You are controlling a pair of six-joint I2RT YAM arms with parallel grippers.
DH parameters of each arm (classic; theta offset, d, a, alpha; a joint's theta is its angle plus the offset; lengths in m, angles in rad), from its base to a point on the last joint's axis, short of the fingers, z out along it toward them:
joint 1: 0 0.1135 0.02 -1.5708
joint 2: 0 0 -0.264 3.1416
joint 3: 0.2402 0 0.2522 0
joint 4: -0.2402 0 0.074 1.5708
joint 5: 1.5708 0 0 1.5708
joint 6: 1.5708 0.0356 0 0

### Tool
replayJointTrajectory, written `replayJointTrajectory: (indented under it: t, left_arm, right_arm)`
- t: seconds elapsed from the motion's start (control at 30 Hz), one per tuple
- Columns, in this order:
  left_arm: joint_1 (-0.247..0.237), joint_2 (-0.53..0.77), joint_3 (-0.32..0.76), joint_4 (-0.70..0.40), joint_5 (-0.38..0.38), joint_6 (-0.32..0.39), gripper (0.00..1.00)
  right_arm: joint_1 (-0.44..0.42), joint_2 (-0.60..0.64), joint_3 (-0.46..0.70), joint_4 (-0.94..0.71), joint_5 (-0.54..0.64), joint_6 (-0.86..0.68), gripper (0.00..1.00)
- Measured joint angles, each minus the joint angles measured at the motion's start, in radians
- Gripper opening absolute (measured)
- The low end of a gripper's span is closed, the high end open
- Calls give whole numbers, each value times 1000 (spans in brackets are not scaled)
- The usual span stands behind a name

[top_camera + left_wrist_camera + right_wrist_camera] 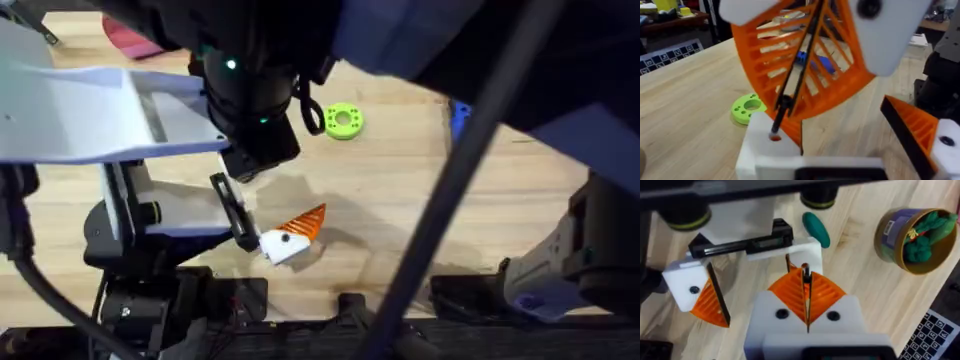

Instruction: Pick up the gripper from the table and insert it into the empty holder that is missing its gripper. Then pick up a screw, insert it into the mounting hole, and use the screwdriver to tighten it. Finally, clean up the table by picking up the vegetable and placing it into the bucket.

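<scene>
My left gripper (295, 236) (845, 131) (752, 287) stands open low over the table. One of its fingers is the white holder (765, 150) (807, 250), with the orange gripper (795, 131) seated at its side. My right gripper (805, 282) (788, 100) is shut on a small black screw (780, 117) whose tip sits in the holder's mounting hole (775, 136), where a red spot shows. A blue body, seemingly the screwdriver (458, 116), lies on the table, partly hidden. The dark green vegetable (816, 228) lies beyond the holder. The bucket (892, 232) stands upright nearby with green toy vegetables inside.
A bright green ring disc (343, 120) (746, 108) lies on the wood past the grippers. A red object (125, 40) sits at the far left. A black-and-white patterned board shows by the table edge near the bucket. The dark, blurred arms cover much of the overhead view.
</scene>
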Motion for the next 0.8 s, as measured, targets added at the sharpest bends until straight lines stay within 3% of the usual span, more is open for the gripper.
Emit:
replayJointTrajectory:
  t: [0.8]
  left_arm:
    - [0, 0, 0, 0, 0, 0, 985]
  right_arm:
    - [-13, 1, 0, -13, -7, 5, 5]
